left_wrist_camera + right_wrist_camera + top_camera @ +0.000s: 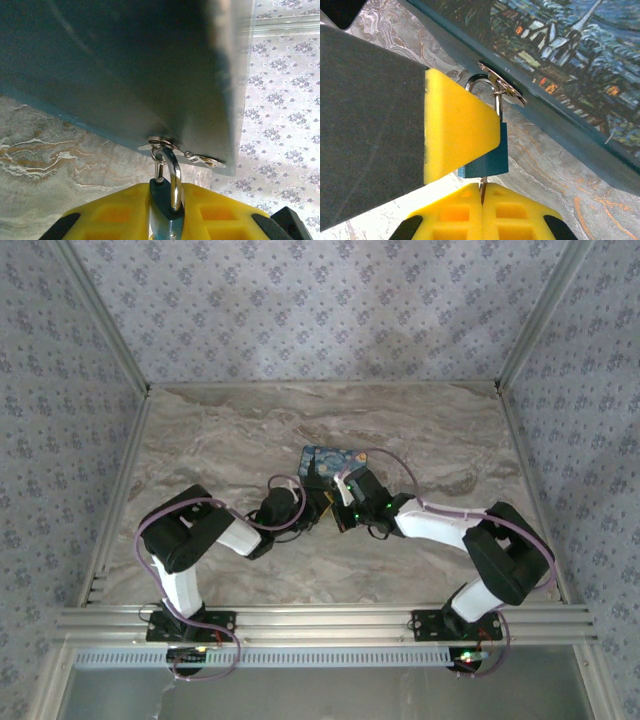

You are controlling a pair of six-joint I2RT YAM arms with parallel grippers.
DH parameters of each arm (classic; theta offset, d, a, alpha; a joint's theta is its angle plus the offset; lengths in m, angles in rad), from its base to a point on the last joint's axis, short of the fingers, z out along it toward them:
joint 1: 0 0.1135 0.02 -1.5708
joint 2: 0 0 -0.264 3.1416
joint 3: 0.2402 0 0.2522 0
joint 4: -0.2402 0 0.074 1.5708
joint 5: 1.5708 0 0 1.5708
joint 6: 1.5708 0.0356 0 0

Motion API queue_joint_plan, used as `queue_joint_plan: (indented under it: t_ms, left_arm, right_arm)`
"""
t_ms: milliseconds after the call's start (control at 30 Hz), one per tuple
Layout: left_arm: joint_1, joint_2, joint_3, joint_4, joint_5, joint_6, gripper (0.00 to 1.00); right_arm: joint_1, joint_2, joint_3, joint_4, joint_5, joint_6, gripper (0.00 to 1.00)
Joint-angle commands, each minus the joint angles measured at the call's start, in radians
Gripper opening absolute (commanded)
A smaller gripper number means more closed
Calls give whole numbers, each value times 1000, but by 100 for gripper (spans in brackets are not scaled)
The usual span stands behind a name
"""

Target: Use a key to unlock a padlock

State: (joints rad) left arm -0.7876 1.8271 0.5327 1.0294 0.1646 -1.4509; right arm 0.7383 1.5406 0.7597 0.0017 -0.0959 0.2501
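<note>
The small blue padlock [492, 155] hangs by its silver shackle [173, 172] from the metal hasp [503, 89] on the side of the starry-night box [560, 60]. My left gripper [167, 194] has its yellow fingers against both sides of the padlock body [165, 202]. One of its fingers [455, 125] covers the lock's front in the right wrist view. My right gripper [483, 200] is shut on the key [483, 186], whose blade reaches into the underside of the lock. From above, the left gripper [318, 502] and right gripper [345, 505] meet just in front of the box [325, 458].
The box stands mid-table on the marble top [220, 440]. Patterned walls and aluminium rails [320, 620] close the space on all sides. Purple cables [390, 462] loop off both arms near the box.
</note>
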Motion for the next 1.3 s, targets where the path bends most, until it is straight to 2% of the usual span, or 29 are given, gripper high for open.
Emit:
queue_joint_plan:
  t_ms: [0, 33, 300, 367, 467, 567, 733, 833, 933, 1133, 1267]
  left_arm:
    - [-10, -3, -18, 50, 2, 13, 29]
    - [-9, -6, -22, 49, -2, 15, 33]
    - [-7, -85, -86, -6, -42, 39, 37]
    - [-6, -118, -99, -33, -46, 52, 37]
    - [4, -186, -115, -96, -61, 77, 39]
    - [26, -286, -106, -239, -72, 137, 41]
    - [79, -487, 8, -661, -134, 334, 49]
    - [106, -550, 110, -885, -195, 456, 54]
    - [142, -538, 204, -1019, -209, 541, 56]
    - [186, -406, 357, -1140, -217, 662, 59]
    - [194, -291, 461, -1189, -204, 697, 60]
  right_arm:
    - [-5, 16, -14, 17, 21, 11, 0]
    - [-7, 17, -14, 14, 22, 11, 0]
    - [-8, 41, -10, 23, 22, 3, 5]
    - [-8, 43, -5, 19, 26, 3, 12]
    - [-10, 35, 0, 8, 41, 3, 29]
    - [-16, 16, 0, -4, 50, 4, 33]
    - [-50, -36, -5, -32, 61, 14, 33]
    - [-85, -56, -4, -40, 58, 27, 33]
    - [-124, -51, 6, -48, 49, 42, 31]
    - [-184, -23, 41, -56, 50, 55, 27]
    - [-220, -1, 65, -54, 50, 53, 26]
